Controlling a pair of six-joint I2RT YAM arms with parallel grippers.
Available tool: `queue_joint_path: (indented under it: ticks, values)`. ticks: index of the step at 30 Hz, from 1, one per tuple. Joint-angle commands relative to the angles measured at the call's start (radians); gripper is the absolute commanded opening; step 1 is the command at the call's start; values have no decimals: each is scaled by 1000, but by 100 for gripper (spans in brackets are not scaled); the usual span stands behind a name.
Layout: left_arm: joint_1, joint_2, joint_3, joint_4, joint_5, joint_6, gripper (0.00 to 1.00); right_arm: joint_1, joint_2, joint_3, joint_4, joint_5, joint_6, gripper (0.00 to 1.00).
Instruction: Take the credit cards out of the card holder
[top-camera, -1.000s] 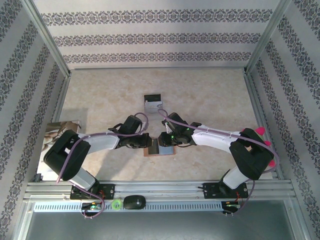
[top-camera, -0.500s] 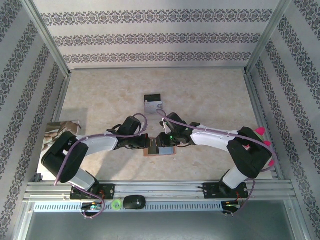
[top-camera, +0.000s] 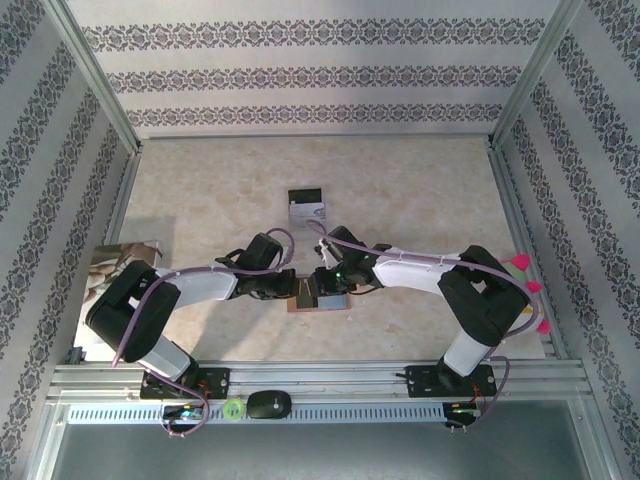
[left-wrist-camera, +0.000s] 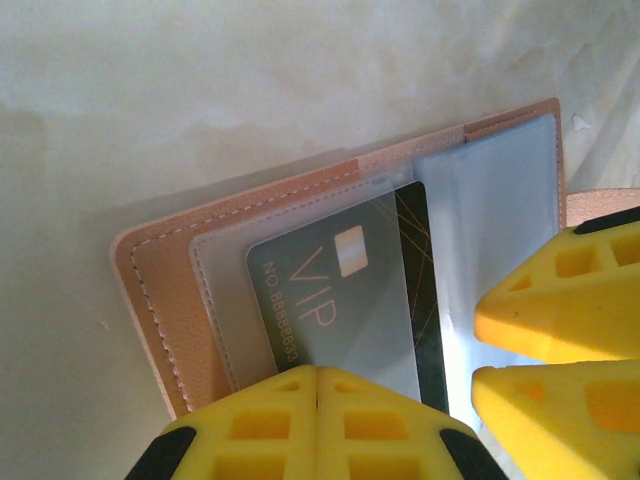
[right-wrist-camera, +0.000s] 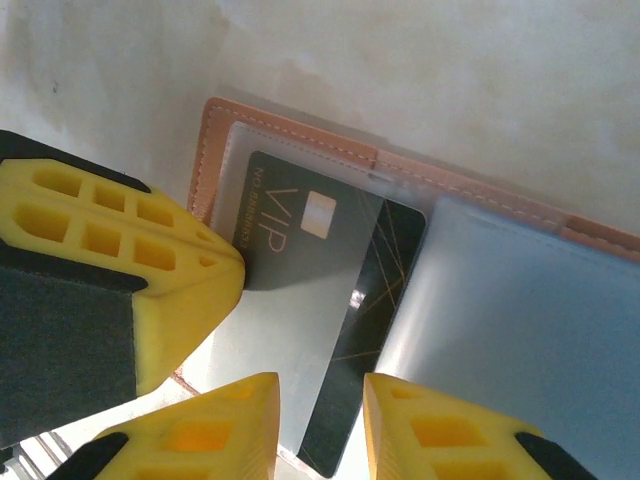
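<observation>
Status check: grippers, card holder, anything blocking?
Left gripper shut, on edge of open card holder. Right gripper part open, astride end of VIP card. Card partly in clear sleeve. Nothing in the way.

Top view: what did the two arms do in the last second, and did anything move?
The right arm folded in, its elbow swinging left, and the right gripper crept left over the card holder. Nothing was visibly grabbed or released. The left gripper, the holder and the silvery case stayed put.
</observation>
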Motion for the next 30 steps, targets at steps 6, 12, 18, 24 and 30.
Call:
queue_joint_path:
  ticks: [6,12,18,24,30]
  values:
    - [20,48,-41,-54,-20,22,0,-5,53,31,25,-8,4,27]
    - [24,48,-46,-48,-17,21,0,-9,87,44,-17,18,15,26]
    - [27,58,-48,-39,-7,19,0,-11,61,30,-34,59,30,27]
    - [29,58,-52,-34,-6,20,0,-16,70,28,-50,55,32,27]
    - [30,54,-58,-31,-8,19,0,-22,59,16,-48,64,46,27]
